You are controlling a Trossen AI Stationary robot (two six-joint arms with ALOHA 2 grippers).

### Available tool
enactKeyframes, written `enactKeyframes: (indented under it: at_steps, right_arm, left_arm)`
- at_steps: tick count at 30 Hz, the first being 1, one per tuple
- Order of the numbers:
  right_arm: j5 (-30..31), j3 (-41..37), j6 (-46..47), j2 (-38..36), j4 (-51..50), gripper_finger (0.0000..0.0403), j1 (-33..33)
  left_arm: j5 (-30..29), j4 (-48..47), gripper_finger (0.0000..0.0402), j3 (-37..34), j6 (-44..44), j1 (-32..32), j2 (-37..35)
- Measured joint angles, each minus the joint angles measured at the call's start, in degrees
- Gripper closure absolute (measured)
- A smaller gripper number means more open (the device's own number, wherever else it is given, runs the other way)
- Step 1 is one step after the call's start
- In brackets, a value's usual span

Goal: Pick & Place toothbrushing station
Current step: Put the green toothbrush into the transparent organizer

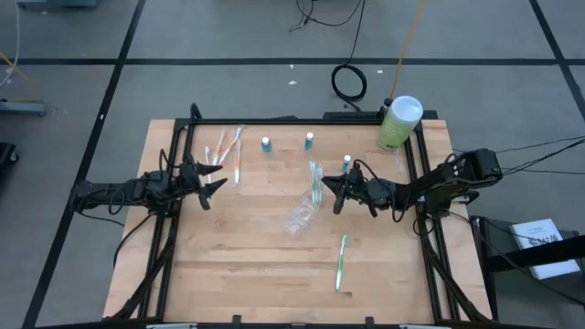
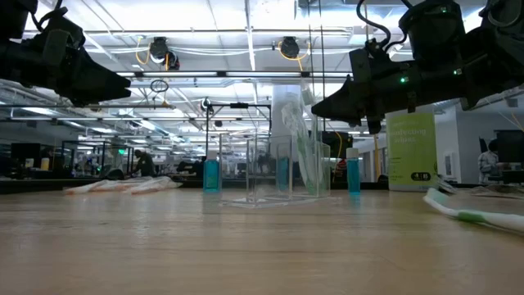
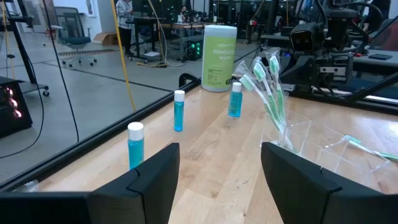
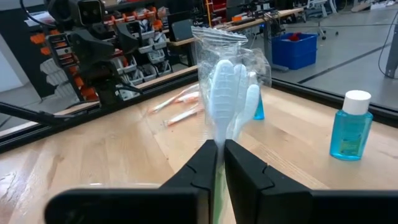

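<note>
A small clear plastic holder stands mid-table, and green-white toothbrushes lean in it, heads up. My right gripper is at their upper part, its fingers almost together on a green-white brush. My left gripper hovers open and empty over the left half, pointing at the holder. Pink-white toothbrushes lie at the far left. Another green-white toothbrush lies near the front. Three white-capped blue bottles stand at the back. My right gripper pinches a slim green-white toothbrush by its handle between its two fingers, below the head. The fingers come nearly level from the table's right side. The brush stands tilted, head up, its lower end in the clear holder. The fingers hide the exact place of contact.
A big pale-green canister with a white lid stands at the far right corner. Black rails run along the table's edges. Bare wood lies in the front half of the table.
</note>
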Motion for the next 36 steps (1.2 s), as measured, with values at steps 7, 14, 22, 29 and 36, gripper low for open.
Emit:
enactKeyframes:
  at_steps: [7, 14, 22, 29, 36]
  right_arm:
    - [-0.19, 0.00, 0.37, 0.04, 0.23, 0.0374, 0.00]
    - [-0.22, 0.00, 1.36, 0.04, 0.24, 0.0338, 0.00]
    - [-0.26, -0.02, -1.00, 0.04, 0.07, 0.0254, 0.11]
    - [-0.45, 0.20, -6.19, -4.73, 0.81, 0.0201, 0.21]
    - [-10.75, 0.22, -4.40, -12.64, -0.67, 0.0187, 4.76]
  left_arm:
    - [0.01, -0.01, 0.0167, 0.00, 0.00, 0.02, 0.02]
    - [0.01, 0.01, 0.0167, 0.00, 0.00, 0.01, 0.01]
    - [0.02, -0.02, 0.0167, 0.00, 0.00, 0.00, 0.01]
    - [0.01, -0.02, 0.0167, 0.00, 0.00, 0.01, 0.00]
    - [0.01, 0.01, 0.0167, 0.00, 0.00, 0.01, 0.02]
